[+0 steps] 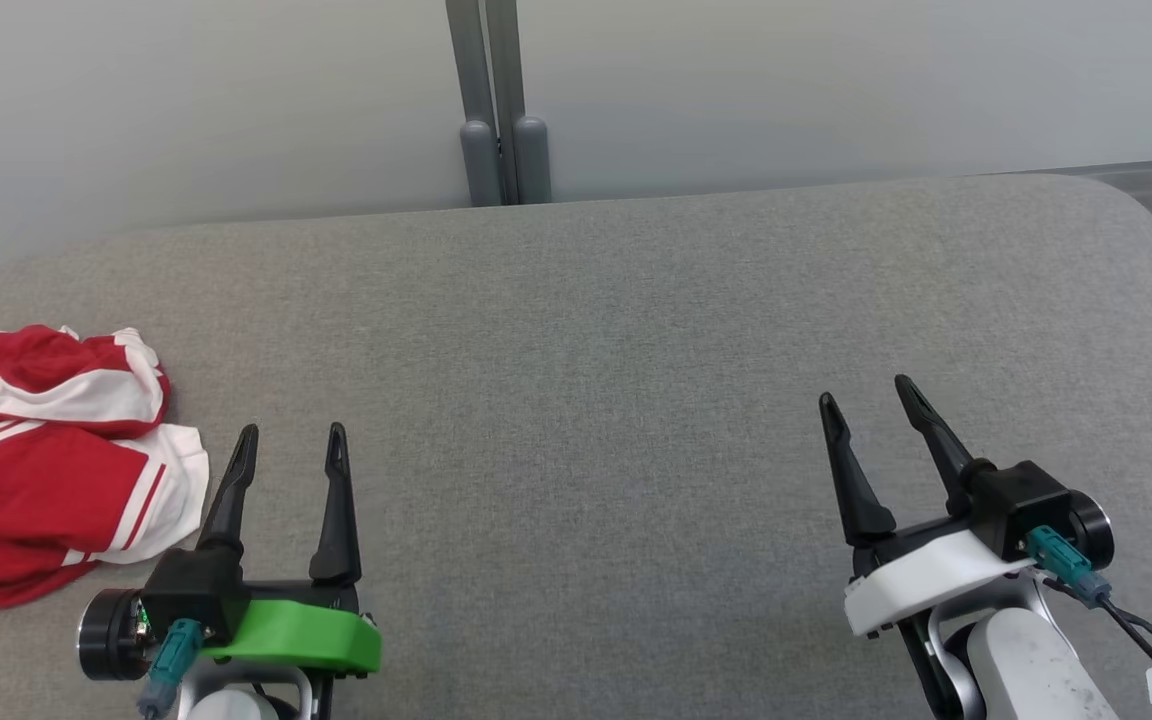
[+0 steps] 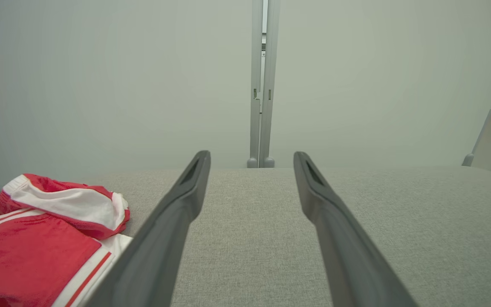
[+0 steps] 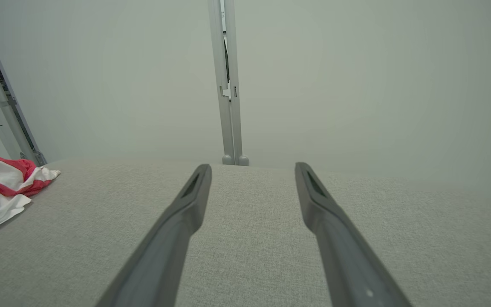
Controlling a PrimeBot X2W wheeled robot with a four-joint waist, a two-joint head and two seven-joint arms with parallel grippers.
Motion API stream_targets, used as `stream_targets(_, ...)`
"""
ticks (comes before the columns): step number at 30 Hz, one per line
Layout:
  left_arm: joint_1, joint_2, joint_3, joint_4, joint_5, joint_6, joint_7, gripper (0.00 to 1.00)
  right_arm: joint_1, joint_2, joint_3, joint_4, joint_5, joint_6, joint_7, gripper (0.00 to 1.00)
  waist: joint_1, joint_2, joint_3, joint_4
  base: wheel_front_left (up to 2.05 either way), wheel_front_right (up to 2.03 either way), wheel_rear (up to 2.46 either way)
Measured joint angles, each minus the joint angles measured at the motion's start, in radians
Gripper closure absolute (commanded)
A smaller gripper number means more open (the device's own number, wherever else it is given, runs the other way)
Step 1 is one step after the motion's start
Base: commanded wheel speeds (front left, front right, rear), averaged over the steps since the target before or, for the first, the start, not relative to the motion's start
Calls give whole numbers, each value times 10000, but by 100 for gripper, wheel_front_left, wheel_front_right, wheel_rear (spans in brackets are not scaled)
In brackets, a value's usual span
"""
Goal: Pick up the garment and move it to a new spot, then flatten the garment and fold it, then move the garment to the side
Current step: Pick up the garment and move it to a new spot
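The left fingers (image 1: 338,510) and right fingers (image 1: 848,470) gape empty, the garment (image 1: 46,470) just left of the left pair

A grey fabric-covered counter (image 1: 636,330) with rounded corners stretches before pale wall panels (image 1: 186,100). Twin grey posts (image 1: 476,60) rise where two panels meet, their rounded feet (image 1: 481,160) just behind the counter's far edge.
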State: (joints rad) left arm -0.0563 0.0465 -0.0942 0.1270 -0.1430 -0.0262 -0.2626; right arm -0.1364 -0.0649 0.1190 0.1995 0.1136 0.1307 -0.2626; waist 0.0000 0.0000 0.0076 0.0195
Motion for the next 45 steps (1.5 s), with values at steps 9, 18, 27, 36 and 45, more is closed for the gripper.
stream_targets(9,-5,8,186,332,-449,6,0,0,251,35,100,-169,407,0,-2,0,0,0,-46,830,0,0,0)
stream_targets(18,26,10,548,426,-623,2,0,0,286,111,499,-282,815,0,-2,0,0,0,-61,2168,0,0,0)
stream_targets(27,98,10,644,466,-930,13,0,0,287,130,844,-297,1133,0,-2,0,0,0,-74,3536,0,0,0)
stream_targets(36,156,10,694,529,-940,-13,0,0,292,132,920,-257,1158,0,-2,0,0,0,-200,4266,0,0,0)
stream_targets(45,-695,184,713,1083,-1634,-493,675,0,267,-21,1243,-583,1256,0,-2,0,0,0,-90,4134,0,0,0)
